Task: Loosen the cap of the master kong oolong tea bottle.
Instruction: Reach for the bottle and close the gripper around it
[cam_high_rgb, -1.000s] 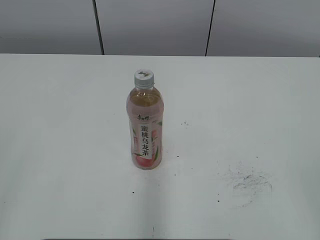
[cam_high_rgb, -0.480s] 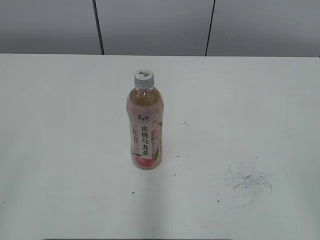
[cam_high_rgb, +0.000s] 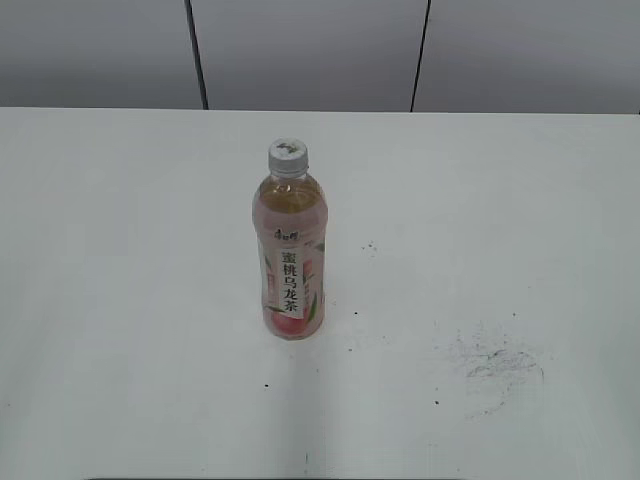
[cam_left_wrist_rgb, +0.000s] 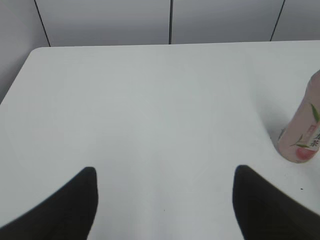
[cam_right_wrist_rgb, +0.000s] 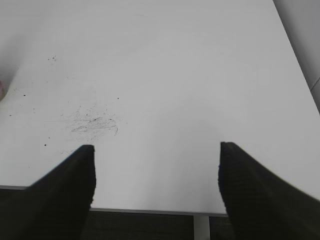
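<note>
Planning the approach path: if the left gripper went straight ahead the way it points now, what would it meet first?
Probably nothing: ahead of the open left gripper lies bare table. The bottle stands off to its right, outside that line.

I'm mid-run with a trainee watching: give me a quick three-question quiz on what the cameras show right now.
1. True or false: the cap sits on the master kong oolong tea bottle.
2. Multiple choice: the bottle is A) lying on its side, B) standing upright on the white table, C) held in a gripper.
3. Short answer: how do the left gripper and the right gripper stand, and what do they hold?

Key
1. True.
2. B.
3. Both are open and hold nothing; only bare table shows between their fingers. The bottle sits at the right edge of the left wrist view, and scuff marks lie ahead of the right gripper.
</note>
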